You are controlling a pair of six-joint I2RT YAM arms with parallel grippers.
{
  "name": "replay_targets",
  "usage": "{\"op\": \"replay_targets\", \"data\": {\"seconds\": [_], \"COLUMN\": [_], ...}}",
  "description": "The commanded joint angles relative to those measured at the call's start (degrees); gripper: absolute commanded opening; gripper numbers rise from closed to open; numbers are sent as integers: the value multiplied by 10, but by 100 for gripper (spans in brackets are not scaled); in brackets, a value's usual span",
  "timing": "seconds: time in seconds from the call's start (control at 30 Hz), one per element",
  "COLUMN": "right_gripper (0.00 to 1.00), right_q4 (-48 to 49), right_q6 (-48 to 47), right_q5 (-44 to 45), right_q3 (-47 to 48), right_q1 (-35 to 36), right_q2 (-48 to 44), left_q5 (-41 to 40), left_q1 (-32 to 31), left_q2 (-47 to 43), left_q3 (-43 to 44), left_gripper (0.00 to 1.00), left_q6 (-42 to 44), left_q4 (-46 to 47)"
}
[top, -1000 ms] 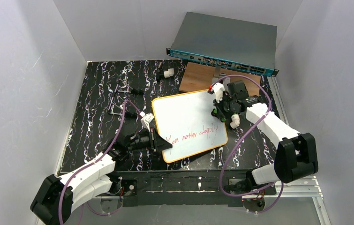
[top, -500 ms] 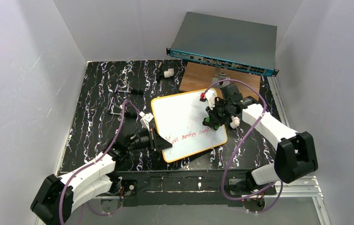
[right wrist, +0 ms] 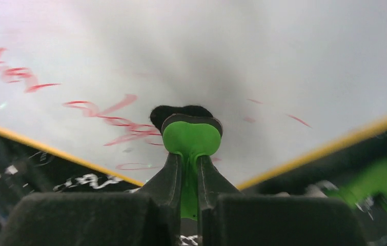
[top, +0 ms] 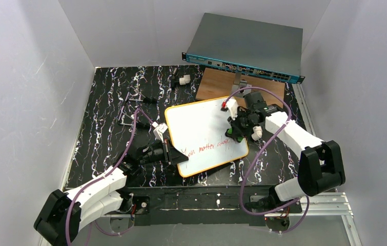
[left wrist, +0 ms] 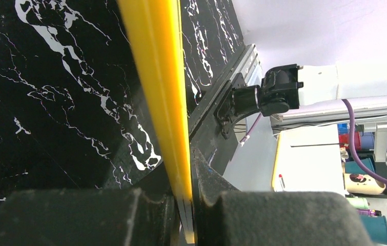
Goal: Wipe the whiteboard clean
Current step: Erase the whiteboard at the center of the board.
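The whiteboard is held up over the black marbled table, white with a yellow rim and a line of red handwriting near its front edge. My left gripper is shut on the board's left rim, which shows as a yellow strip between the jaws in the left wrist view. My right gripper is shut on a green eraser with a black pad, pressed on the board's right part at the end of the red writing. Part of the writing there looks smeared.
A brown wooden board lies behind the whiteboard under a grey network switch. A small white piece and a metal clip lie at the back left. Purple cables hang over the table's right side.
My right gripper moved left and back from the board's right edge onto its surface with the eraser, over the end of the red writing. The left gripper has stayed on the rim.
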Motion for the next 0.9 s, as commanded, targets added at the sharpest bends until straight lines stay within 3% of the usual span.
{"op": "replay_targets", "data": {"seconds": [0.0, 0.17, 0.37, 0.47, 0.63, 0.7, 0.77, 0.87], "right_gripper": [1, 1, 1, 1, 1, 1, 1, 1], "right_q4": [-48, 60, 90, 65, -33, -60, -49, 32], "right_q6": [-29, 92, 96, 85, -1, -25, -3, 83], "right_q5": [-150, 23, 127, 90, -144, -189, -187, -53], "right_q3": [25, 19, 3, 8, 18, 28, 36, 30], "right_q1": [51, 9, -34, -33, 18, 47, 55, 35], "right_q2": [-8, -11, -4, 1, -2, -1, 2, -3], "left_q5": [61, 60, 63, 65, 63, 62, 61, 58], "left_q1": [-7, -7, -7, -7, -7, -7, -7, -7], "left_q2": [-6, -4, 2, 6, 7, 7, 5, 0], "left_q3": [9, 7, 8, 8, 4, 4, 4, 3], "left_gripper": [0, 0, 0, 0, 0, 0, 0, 0], "left_q6": [48, 47, 46, 44, 41, 41, 41, 42], "left_q4": [122, 127, 134, 140, 148, 148, 145, 141]}}
